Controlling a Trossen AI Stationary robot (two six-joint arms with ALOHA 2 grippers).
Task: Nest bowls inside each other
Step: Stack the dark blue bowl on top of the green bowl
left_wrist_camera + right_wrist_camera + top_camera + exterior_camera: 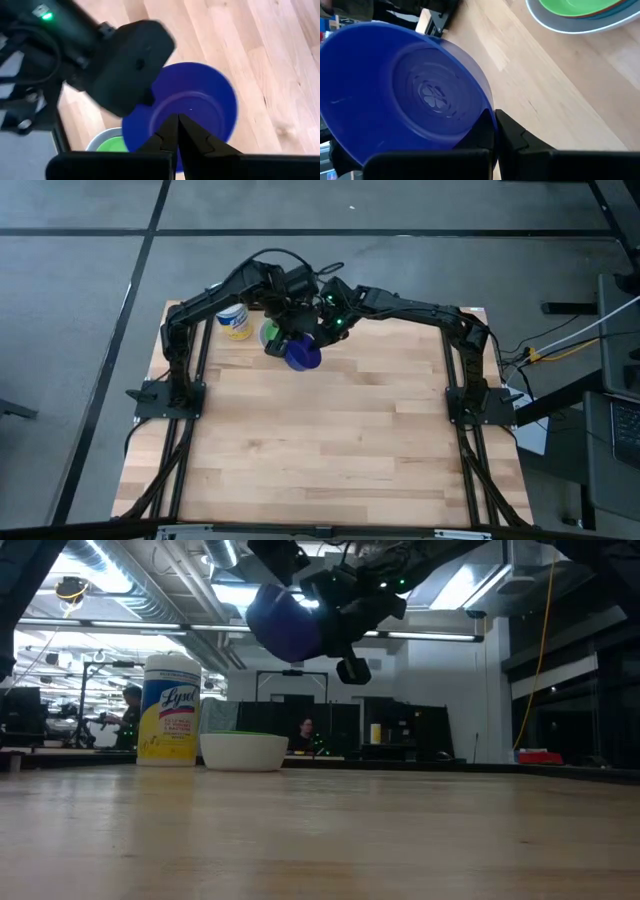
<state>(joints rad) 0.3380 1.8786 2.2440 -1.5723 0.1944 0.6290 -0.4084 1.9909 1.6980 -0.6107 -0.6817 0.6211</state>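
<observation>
A dark blue bowl hangs tilted high above the table's far middle, with my right gripper shut on it. It shows in the low view as well. My left gripper is shut and stands over the bowl's opening, apart from it as far as I can see. Left of the blue bowl a stack of nested bowls rests on the wood. Its outermost bowl is white and a green one lies inside, with light blue and red rims between. My right gripper pinches the dark blue bowl's rim, one finger on the inner wall and one on the outer. The fingers come slanting down from the table's right. The bowl is lifted clear of the table and tilted, its opening turned up toward both wrists.
A white-lidded jar with a yellow label stands just left of the stack, near the table's far left corner. Bare wood stretches across the middle and near side. The arms' frames stand at both table edges. A person sits in the room beyond.
</observation>
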